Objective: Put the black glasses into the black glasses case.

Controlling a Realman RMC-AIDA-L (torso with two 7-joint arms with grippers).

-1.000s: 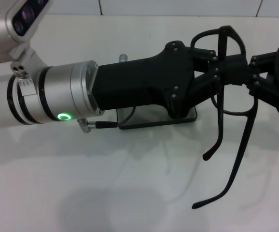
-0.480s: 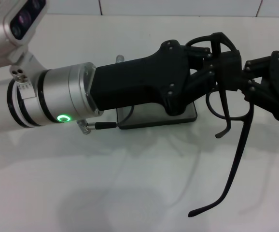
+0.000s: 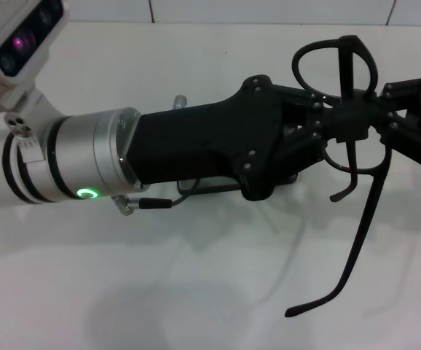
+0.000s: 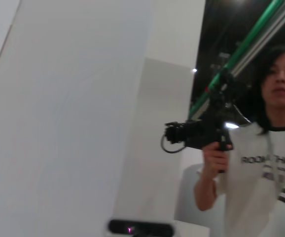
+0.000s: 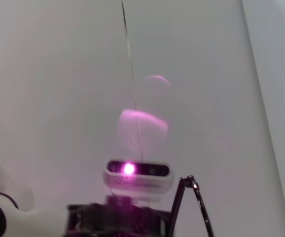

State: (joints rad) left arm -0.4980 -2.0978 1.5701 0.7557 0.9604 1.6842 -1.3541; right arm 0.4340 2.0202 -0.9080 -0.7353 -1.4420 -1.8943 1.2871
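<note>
Compared with 0.5 s ago, I see the left arm lowered over more of the black glasses case [image 3: 196, 188], and the glasses frame stands higher and more upright. Largest first: the left arm's silver and black body crosses the white table [image 3: 159, 292] from the left. The left gripper [image 3: 336, 120] and the right gripper [image 3: 371, 120] meet at the frame of the black glasses [image 3: 349, 146], both clamped on it in the air, right of the case. 1 temple arm hangs low toward the table; the other curls short beside it. Only the case's near edge shows beneath the left arm.
</note>
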